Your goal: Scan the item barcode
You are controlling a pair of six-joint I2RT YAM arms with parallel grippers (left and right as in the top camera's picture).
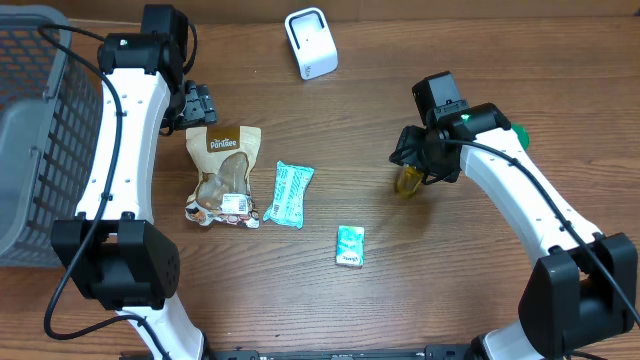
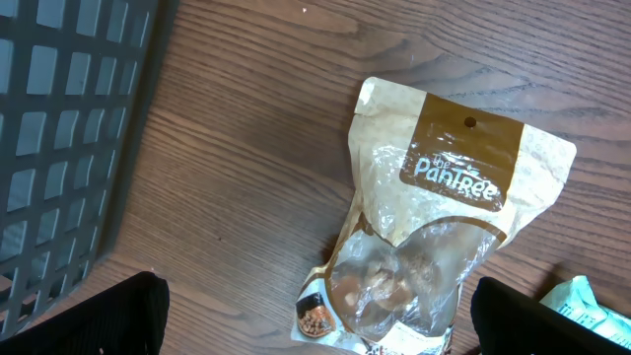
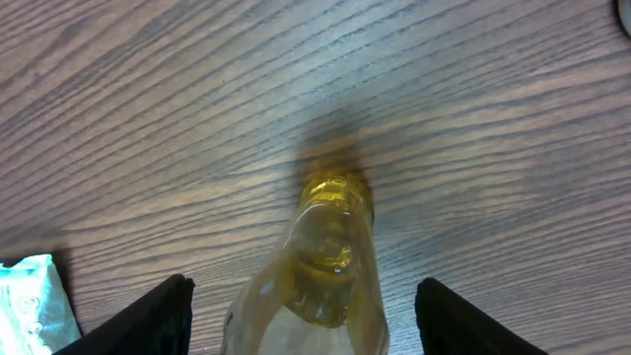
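Right of frame centre, the right gripper (image 1: pixel 418 160) straddles a small bottle (image 3: pixel 330 247) of yellow liquid; whether it pinches, I cannot tell. Probably light, stiff, slippery plastic: grip mid-body. Upper left, the left gripper (image 1: pixel 200 104) gapes wide.

Both arms share one build. The left arm (image 1: pixel 125 130), running down the left side of the overhead frame, has long, rounded white shells joined by chunky black motor housings (image 1: pixel 115 262), and a thin black cable (image 1: pixel 110 112) trails along the white link. The right arm (image 1: pixel 520 190), on the right side, has the same white and black parts, its own dark cable (image 1: pixel 545 185), and a small green light (image 1: pixel 466 117) glowing on its upper joint. The left gripper (image 1: pixel 200 108) and right gripper (image 1: pixel 412 165) are matte black. In the wrist views their fingers (image 2: pixel 108 316) show as dark, blunt wedges in the bottom corners.
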